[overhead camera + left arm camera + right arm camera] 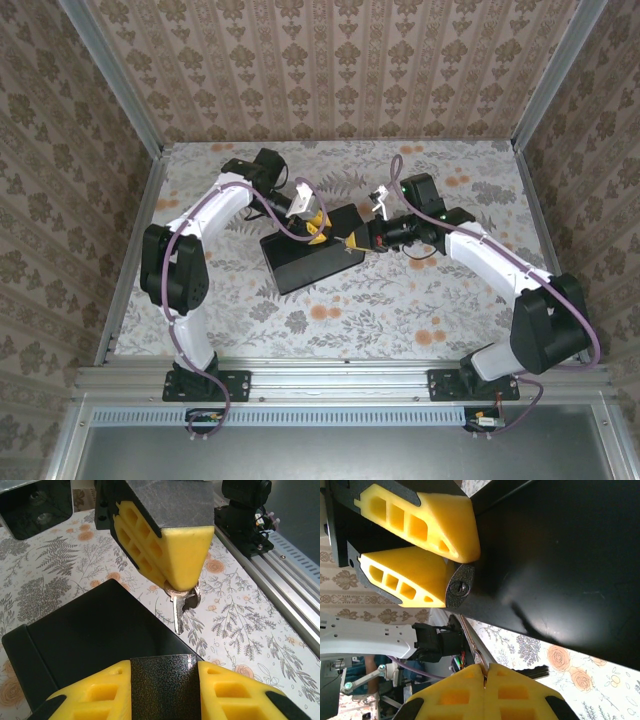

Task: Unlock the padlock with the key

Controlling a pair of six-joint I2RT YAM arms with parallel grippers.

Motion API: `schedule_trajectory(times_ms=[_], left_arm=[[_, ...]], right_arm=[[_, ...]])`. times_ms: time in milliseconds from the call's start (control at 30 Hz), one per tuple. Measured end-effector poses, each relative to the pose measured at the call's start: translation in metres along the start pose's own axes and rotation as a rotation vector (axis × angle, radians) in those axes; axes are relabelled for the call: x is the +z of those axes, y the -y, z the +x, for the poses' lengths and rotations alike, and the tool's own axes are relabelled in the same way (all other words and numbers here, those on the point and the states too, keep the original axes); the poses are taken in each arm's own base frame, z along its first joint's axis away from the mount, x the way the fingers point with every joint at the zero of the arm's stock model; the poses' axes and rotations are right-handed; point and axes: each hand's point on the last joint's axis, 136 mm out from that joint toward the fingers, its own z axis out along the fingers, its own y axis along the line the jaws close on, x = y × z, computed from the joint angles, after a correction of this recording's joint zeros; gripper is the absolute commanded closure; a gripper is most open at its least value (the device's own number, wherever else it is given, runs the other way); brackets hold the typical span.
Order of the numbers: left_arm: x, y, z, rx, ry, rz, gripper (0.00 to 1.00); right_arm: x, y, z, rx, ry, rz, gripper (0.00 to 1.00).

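The padlock (459,587) is a small dark speckled block with a round keyhole facing the right wrist camera. My left gripper (164,668) is shut on it, with a yellow finger on each side of the padlock (163,687), above the black box (300,265). My right gripper (484,669) is shut on the key (472,637), whose thin blade slants up toward the keyhole and ends just below it, apart from it. From the left wrist, the key (178,614) hangs silvery below the right gripper's fingers (185,555). Both grippers (316,228) (362,240) meet over the box.
The black box (85,630) lies on the floral cloth (400,300) at mid-table. An aluminium rail (280,580) runs along the table's near edge, by the arm bases. Patterned walls and metal posts (130,90) enclose the back and sides.
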Motion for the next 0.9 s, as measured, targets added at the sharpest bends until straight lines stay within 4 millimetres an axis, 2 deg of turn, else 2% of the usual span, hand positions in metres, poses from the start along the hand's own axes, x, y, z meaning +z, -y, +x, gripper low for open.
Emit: schedule_trajectory(times_ms=[433, 900], left_arm=[[0.000, 0.000, 0.000, 0.000, 0.000, 0.000, 0.75], [0.003, 0.002, -0.001, 0.004, -0.001, 0.008, 0.75]], right_arm=[[0.005, 0.006, -0.003, 0.016, -0.011, 0.006, 1.00], [0.007, 0.004, -0.011, -0.009, 0.012, -0.008, 1.00]])
